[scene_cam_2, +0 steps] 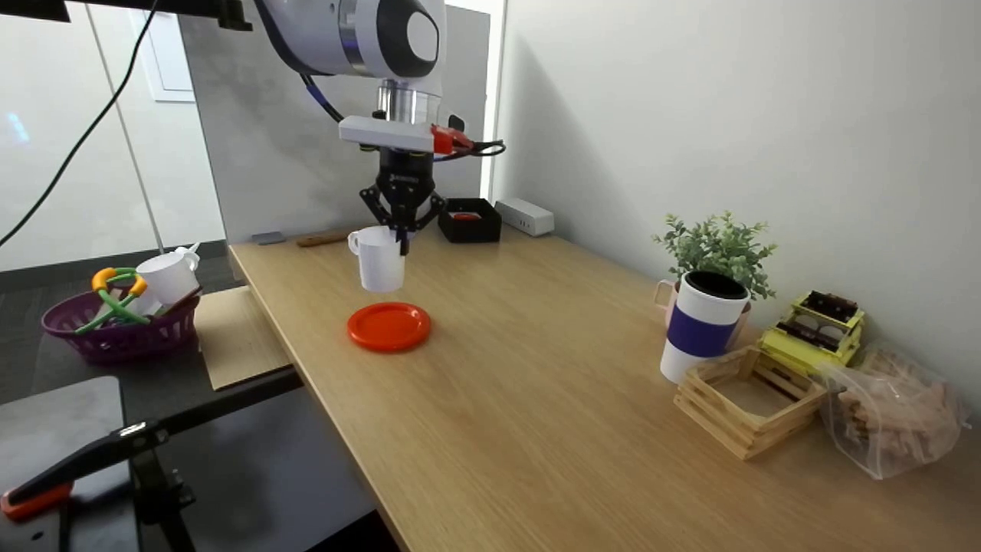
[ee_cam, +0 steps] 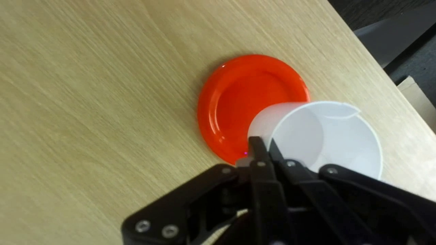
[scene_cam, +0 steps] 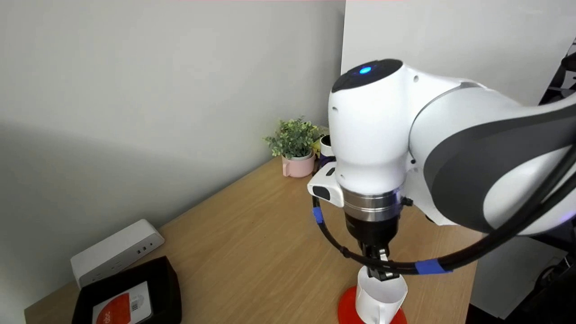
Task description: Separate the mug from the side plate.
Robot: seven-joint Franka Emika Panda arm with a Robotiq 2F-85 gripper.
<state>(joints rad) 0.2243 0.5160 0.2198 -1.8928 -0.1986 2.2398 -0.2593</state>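
In an exterior view the gripper [scene_cam: 382,273], partly behind a cable [scene_cam: 472,251], pinches the mug [scene_cam: 380,297], handle cameraward; in an exterior view it hangs, long axis near vertical, clear of the side plate [scene_cam_2: 389,327]; in the wrist view it overlaps that

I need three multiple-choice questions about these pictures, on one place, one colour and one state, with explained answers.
1. Beside the black tray is the:
A) potted plant
B) wooden crate
C) white socket box

2. The plate is:
A) red
B) green
C) blue

3. The mug is:
A) upside down
B) held clear of the plate
C) standing on the plate

1 C: both exterior views show them adjacent.
2 A: all three views show it red.
3 B: the gripper pinches its wall; in an exterior view, tabletop shows between mug and plate.
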